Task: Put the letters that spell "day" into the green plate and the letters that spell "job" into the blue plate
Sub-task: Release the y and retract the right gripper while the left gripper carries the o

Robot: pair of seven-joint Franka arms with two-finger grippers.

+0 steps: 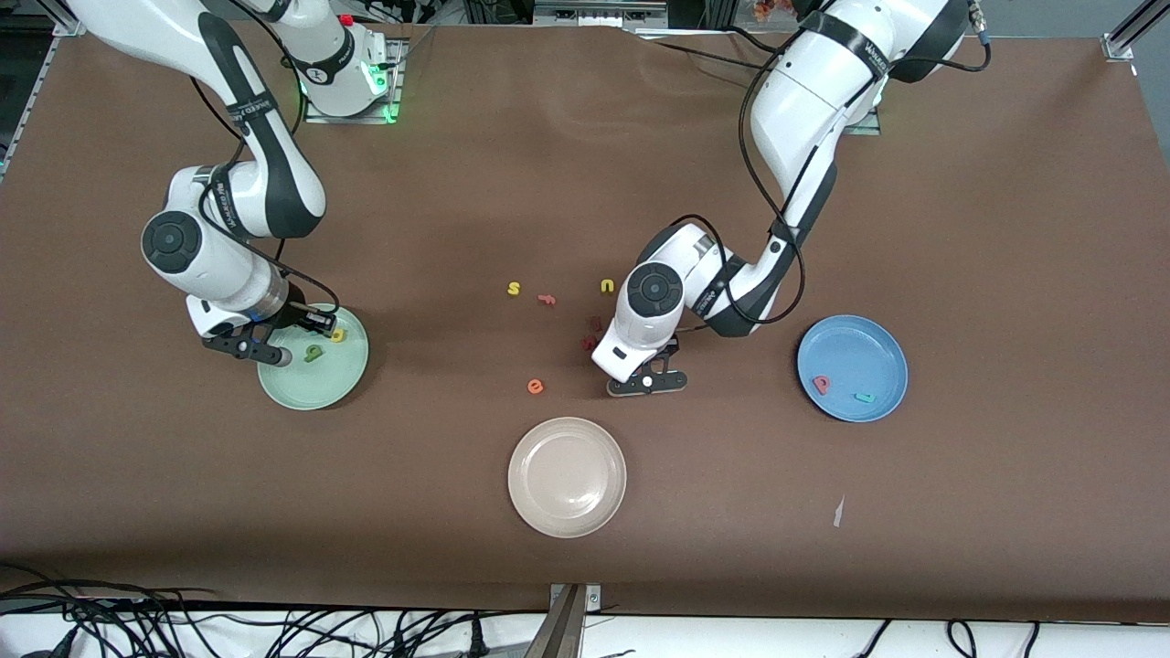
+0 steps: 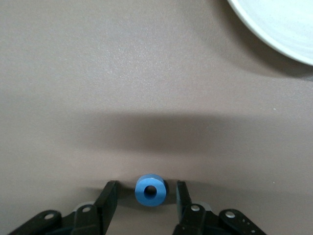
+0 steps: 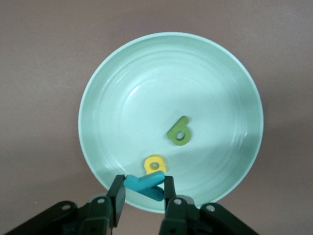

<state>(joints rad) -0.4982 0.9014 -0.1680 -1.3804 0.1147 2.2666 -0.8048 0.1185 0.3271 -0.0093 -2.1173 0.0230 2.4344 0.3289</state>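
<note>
Blue ring o (image 2: 150,190) sits between left claw (image 2: 146,196) fingers; plate rim (image 2: 274,29) nearby.

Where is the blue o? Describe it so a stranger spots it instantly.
Find the beige plate; the left pincer is down at the table beside it. Between its open fingers lies the blue o, a small ring. Unlike the orange e and dark red letters nearby, it is blue.
</note>
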